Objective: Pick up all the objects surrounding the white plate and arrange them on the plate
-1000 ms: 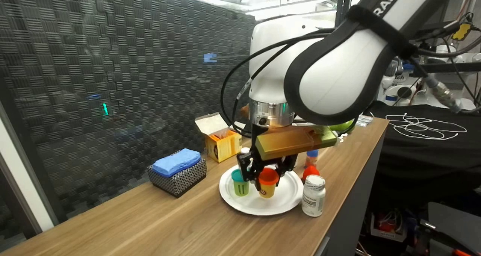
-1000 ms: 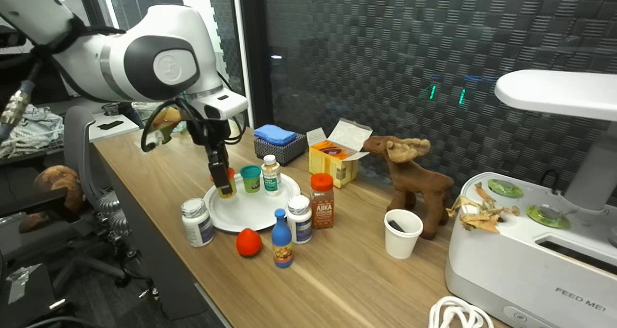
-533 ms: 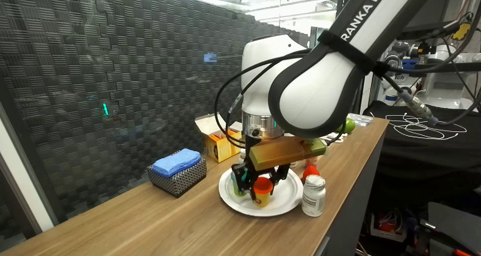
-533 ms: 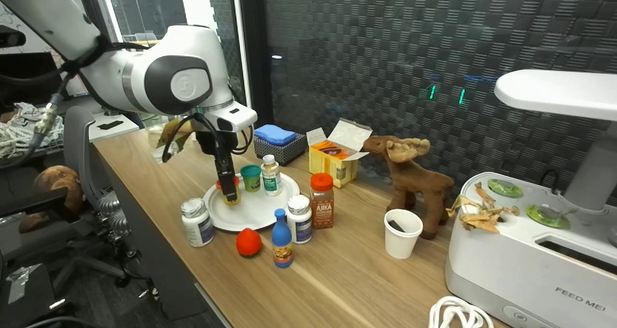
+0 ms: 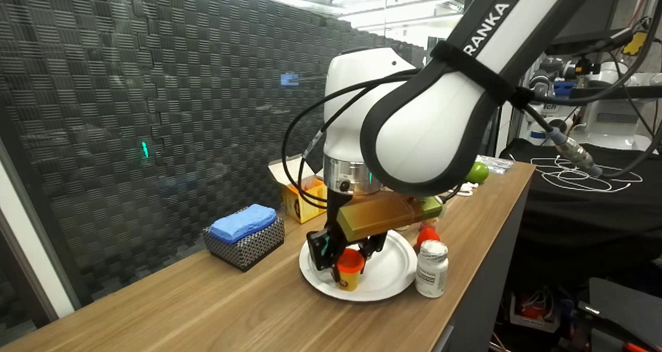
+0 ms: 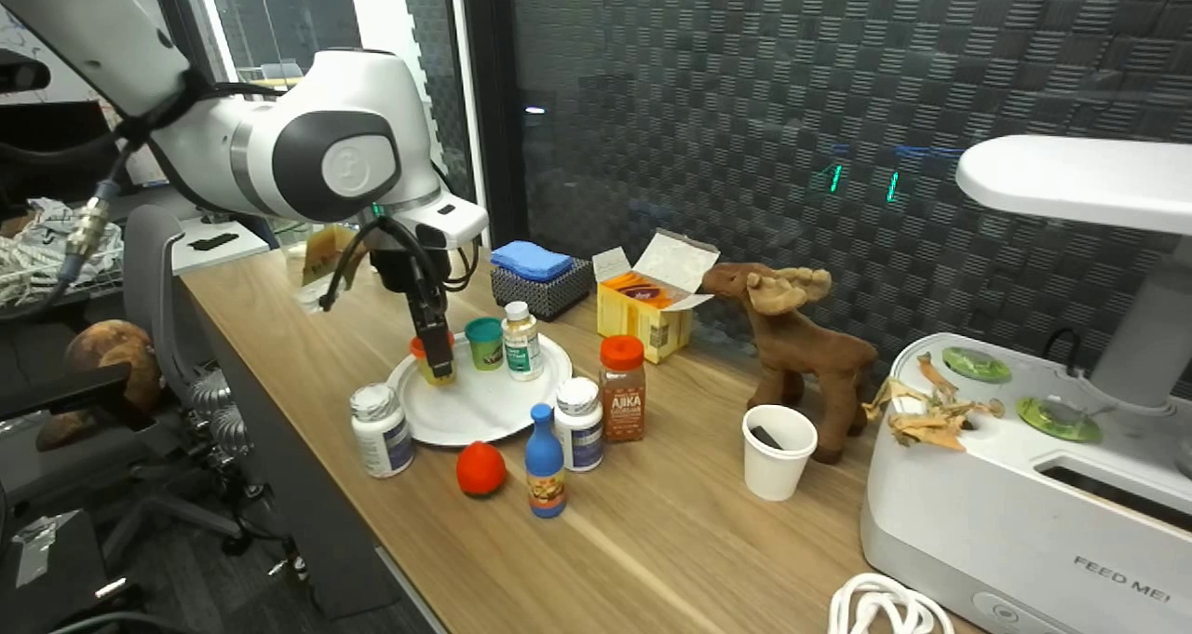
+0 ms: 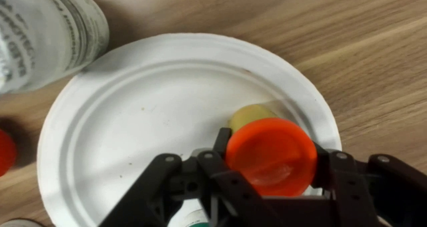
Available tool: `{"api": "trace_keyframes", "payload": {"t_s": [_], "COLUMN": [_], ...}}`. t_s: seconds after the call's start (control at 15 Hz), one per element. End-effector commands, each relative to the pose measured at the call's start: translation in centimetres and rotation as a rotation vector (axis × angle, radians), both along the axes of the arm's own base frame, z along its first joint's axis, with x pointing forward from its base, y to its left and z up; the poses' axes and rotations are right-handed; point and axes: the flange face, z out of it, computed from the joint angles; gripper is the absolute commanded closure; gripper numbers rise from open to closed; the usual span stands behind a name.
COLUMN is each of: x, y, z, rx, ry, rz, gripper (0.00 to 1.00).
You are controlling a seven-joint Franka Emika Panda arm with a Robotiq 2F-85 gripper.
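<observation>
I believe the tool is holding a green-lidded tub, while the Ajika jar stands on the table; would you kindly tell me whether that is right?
Not quite: the tub held by the tool is orange-lidded, not green-lidded, as the wrist view shows. The Ajika jar does stand on the table.

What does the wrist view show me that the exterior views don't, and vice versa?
Only the wrist view: dark specks on the white plate.
Only the exterior views: the yellow carton in both; the blue bottle and plush moose in an exterior view.
Shared: the plate, the pincer gripping the orange-lidded tub, the red object, and a white bottle beside the plate.
</observation>
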Motion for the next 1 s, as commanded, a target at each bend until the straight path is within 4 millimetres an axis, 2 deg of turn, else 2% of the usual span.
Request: {"api": "trace_keyframes", "payload": {"t_s": [0.0,0.13,0.27,0.33,0.53,0.67,0.93], "x": [0.4,0.1,-0.2,-0.3,0.0,0.3,1.8], "y": [0.9,0.9,0.7,0.4,-0.7,-1.7,-6.3], "z": [0.5,0.8,1.5,2.1,4.9,7.4,11.9], "rx": [0.014,0.005,-0.002,-0.009,-0.030,-0.038,-0.063], "ry": [-0.028,-0.032,-0.041,-0.050,-0.080,-0.103,-0.153], "rz": [0.031,0.029,0.028,0.025,0.041,0.042,-0.044], "gripper": [0.28,0.21,0.05,0.01,0.00,0.00,0.00]}}
